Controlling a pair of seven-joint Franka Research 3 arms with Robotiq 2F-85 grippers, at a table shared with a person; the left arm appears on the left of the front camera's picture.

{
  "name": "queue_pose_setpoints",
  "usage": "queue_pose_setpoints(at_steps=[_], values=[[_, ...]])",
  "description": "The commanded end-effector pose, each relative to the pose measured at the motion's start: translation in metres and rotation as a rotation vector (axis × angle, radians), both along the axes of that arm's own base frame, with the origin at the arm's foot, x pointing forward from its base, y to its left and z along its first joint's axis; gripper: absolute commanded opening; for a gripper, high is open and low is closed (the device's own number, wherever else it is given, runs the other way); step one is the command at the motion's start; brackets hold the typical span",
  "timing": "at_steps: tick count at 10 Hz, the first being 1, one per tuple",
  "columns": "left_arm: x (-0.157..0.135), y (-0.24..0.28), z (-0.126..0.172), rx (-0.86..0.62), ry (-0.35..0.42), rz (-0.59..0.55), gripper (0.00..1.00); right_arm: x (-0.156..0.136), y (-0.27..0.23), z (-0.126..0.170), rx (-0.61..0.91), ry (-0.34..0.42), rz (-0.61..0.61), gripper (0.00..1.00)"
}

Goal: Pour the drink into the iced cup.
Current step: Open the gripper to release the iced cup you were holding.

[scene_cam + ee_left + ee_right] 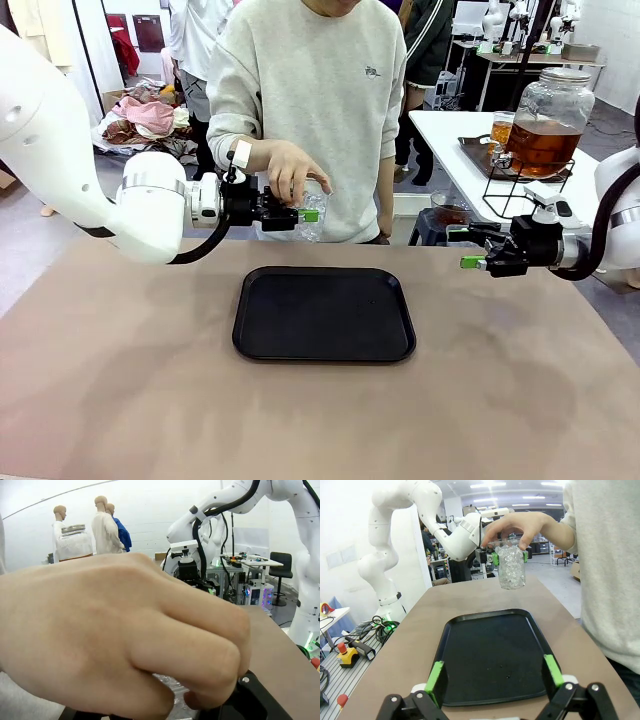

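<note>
1. Front view: a tan-brown tabletop (pixel 120 380) carries a black tray (pixel 324 314) at its middle, bare inside. At the far edge a person in a grey sweater (pixel 310 90) holds a clear iced cup (pixel 312 212) from above with one hand, the person's hand (pixel 292 168). The left hand (pixel 306 214) of the robot sits right at the cup with its green pads beside the cup wall; whether it grips the cup or only flanks it, I cannot tell. The right hand (pixel 472 262) hangs above the tabletop's right part, well apart from the cup, holding nothing; its opening is hard to read here. Behind it, on a white side table (pixel 450 140), a glass dispenser jar (pixel 548 120) on a black wire stand holds the drink (pixel 542 146), amber-brown, filling its lower part. Clothes are heaped on the floor at far left.

2. Left wrist view: the person's hand fills most of the frame, closed over the cup's top, with a bit of ice (pixel 172 690) under the fingers. The robot's own fingers are mostly hidden. The jar's metal lid (pixel 73 529) shows at upper left against a white wall.

3. Right wrist view: the right hand's fingers (pixel 436 677) stand wide apart, empty, over the near edge of the tray. Beyond, the cup hangs above the tabletop's far end, the person's fingers on its rim and the left hand's green pads either side. A workshop with benches and ceiling lights lies behind.
</note>
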State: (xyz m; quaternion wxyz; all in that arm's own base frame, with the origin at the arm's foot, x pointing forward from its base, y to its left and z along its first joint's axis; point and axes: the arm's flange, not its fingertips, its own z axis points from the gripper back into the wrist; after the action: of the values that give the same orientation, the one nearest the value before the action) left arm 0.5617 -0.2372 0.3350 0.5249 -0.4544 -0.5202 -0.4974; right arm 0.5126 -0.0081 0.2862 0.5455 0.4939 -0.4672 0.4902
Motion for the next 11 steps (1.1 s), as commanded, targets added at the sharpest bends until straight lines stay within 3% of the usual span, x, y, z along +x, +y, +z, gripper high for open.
queue_pose_setpoints(at_steps=[1, 11], values=[[-0.0004, -0.0021, 0.0020, -0.011, -0.013, 0.005, 0.62, 0.0015, 0.0005, 0.0029, -0.008, -0.004, -0.003, 1.00], [-0.0004, -0.0021, 0.0020, -0.011, -0.013, 0.005, 0.62, 0.0015, 0.0005, 0.0029, -0.008, -0.004, -0.003, 1.00]])
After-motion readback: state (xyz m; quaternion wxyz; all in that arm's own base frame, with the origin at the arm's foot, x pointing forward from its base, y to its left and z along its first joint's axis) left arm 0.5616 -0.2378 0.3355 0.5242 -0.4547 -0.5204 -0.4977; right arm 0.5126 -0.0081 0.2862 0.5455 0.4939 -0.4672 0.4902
